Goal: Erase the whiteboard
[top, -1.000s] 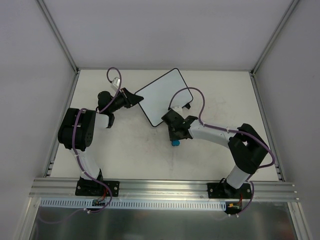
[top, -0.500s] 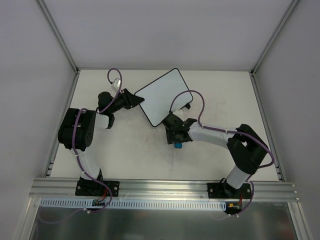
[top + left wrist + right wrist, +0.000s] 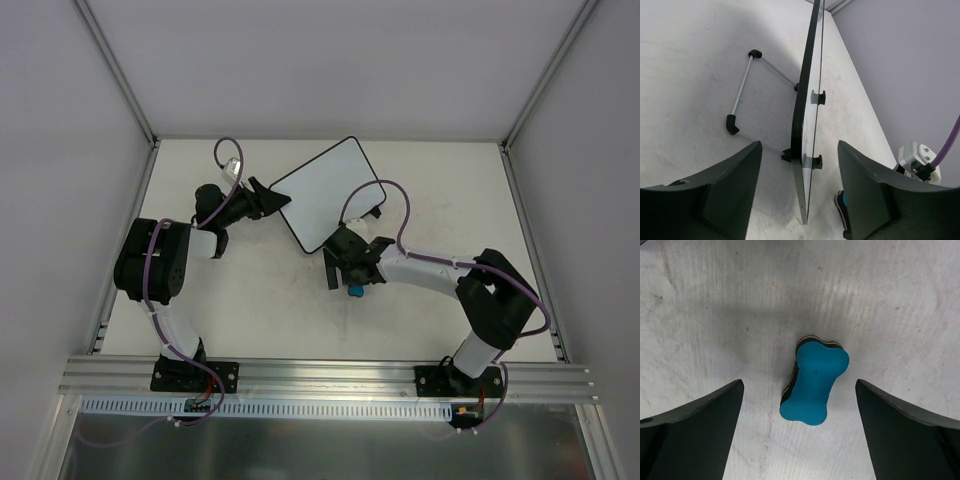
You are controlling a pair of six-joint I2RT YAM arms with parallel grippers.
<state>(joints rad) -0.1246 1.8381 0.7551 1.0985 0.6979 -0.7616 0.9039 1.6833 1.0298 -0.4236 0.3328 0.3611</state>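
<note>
At left of the top view, left end effector [image 3: 272,200] released: fingers [image 3: 720,190] spread to either side of the whiteboard [image 3: 330,190], seen edge-on in the wrist view, a gap at each face, so no grip. Elbow of that arm close to the left edge of the tabletop [image 3: 250,310] and to the side wall [image 3: 60,200]; little room to swing outward there, plenty toward lower centre.

At upper centre, whiteboard propped on its wire stand [image 3: 742,95], turned diagonally, face tilted up toward the overhead camera, top corner close to the rear edge. Looks plain white from above; cannot rule out faint red traces at this size. Judged as erased, or very nearly.

Just below the board's lower corner, right end effector [image 3: 350,272] opened wide over the blue eraser [image 3: 814,385], lying flat on the tabletop between the fingers and touched by neither. Reads as tool put down, wiping over. Left to do, probably: draw both arms back, perhaps check for leftover marks.

Across the board's lower right, purple cable [image 3: 365,187] in a loop; worth lifting clear before any pull-back, to avoid snagging the stand. Further right, broad bare surface out to the right edge.
</note>
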